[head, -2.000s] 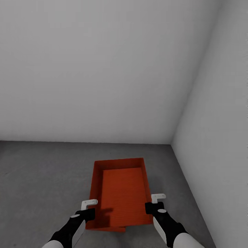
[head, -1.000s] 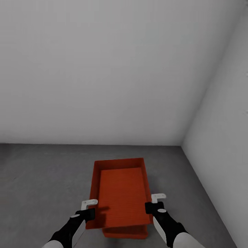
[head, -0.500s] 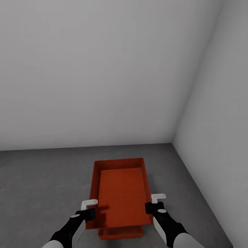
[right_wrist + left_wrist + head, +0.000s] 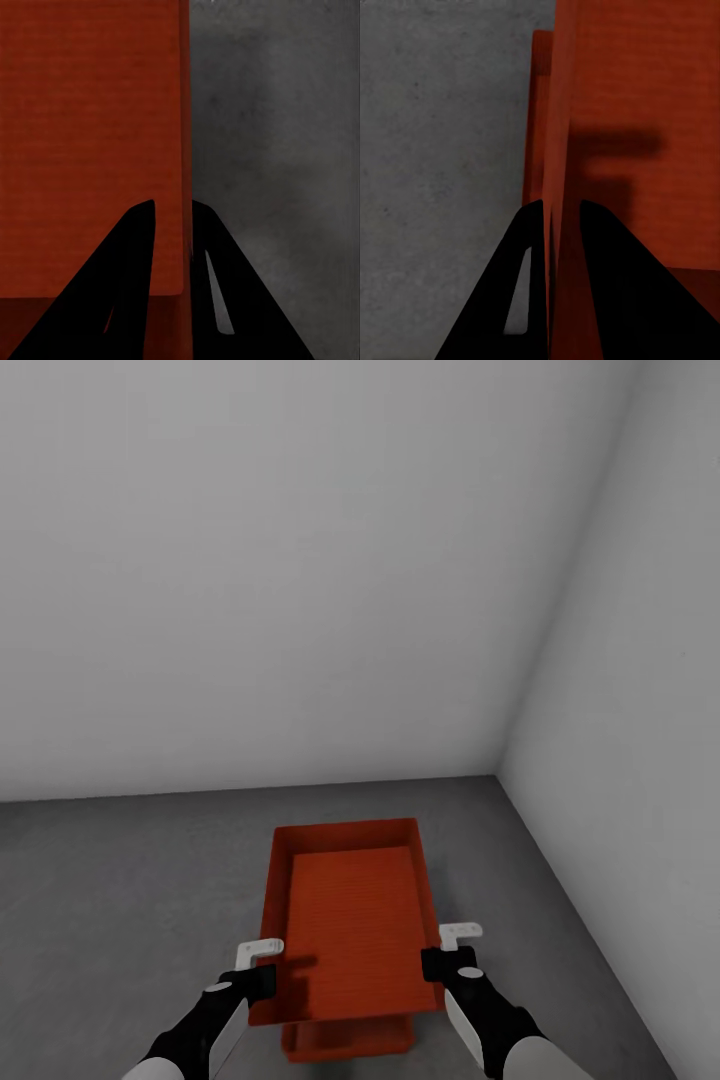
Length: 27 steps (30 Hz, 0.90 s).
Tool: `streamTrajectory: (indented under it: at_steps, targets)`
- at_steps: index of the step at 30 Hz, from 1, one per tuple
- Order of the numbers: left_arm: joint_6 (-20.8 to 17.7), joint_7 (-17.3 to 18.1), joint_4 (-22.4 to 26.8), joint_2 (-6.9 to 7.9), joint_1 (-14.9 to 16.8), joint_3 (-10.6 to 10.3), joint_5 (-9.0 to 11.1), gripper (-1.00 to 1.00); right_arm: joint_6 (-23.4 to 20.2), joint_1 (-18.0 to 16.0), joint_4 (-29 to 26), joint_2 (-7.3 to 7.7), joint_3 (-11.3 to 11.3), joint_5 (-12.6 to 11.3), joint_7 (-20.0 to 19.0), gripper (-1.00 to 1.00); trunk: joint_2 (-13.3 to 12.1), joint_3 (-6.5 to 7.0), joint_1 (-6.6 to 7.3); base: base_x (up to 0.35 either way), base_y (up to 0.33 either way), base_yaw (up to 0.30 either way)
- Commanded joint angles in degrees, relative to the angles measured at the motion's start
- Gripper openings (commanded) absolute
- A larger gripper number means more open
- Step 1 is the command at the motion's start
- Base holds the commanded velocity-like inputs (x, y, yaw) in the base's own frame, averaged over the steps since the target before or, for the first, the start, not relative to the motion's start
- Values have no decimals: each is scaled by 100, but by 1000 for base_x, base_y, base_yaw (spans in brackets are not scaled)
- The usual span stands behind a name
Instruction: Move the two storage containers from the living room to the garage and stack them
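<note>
I hold one orange-red storage container [image 4: 355, 920] level in front of me, above the dark grey garage floor [image 4: 120, 880]. My left gripper [image 4: 262, 970] is shut on its left side wall near the close corner, and my right gripper [image 4: 440, 960] is shut on its right side wall. The left wrist view shows the thin wall [image 4: 556, 150] between my left gripper's [image 4: 556, 217] black fingers. The right wrist view shows my right gripper [image 4: 172, 210] pinching the bin's edge [image 4: 90, 135]. The other storage container [image 4: 350, 1042] lies on the floor under the held one, its near end sticking out.
I face a room corner where the plain grey-white back wall [image 4: 300, 560] meets the right wall [image 4: 650, 710]. Bare concrete floor stretches to the left of the containers and in a narrower strip to their right [image 4: 540, 920].
The camera swung sideways and back, so the wall corner is in about the same place. More of the lower container's near end shows under the held one than two seconds ago. Both grips are unchanged.
</note>
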State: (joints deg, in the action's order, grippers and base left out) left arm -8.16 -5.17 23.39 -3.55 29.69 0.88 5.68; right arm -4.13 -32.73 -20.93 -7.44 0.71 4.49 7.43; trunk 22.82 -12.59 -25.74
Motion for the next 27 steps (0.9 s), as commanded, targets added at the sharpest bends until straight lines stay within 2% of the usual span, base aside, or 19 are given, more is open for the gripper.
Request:
streamTrajectory:
  at_steps: [1, 8, 17, 27]
  targets:
    - [-27, 174, 16, 3, -7, -133, -111, -100, -44, -41, -8, 2, -379, 90, 48, -100, 11, -11, -5, 281, 0, 0]
    - [-28, 174, 16, 3, -7, -133, -111, -100, -44, -41, -8, 6, -379, 89, 48, -100, 11, -11, -5, 293, 0, 0]
    - [-53, 174, 16, 3, -7, -132, -111, -100, -44, -41, -8, 6, -379, 89, 48, -100, 11, -11, -5, 54, 2, 0]
    - [-38, 174, 20, 3, -7, -132, -111, -100, -44, -40, -8, 6, -379, 88, 48, -100, 11, -11, -5, 254, 136, 0]
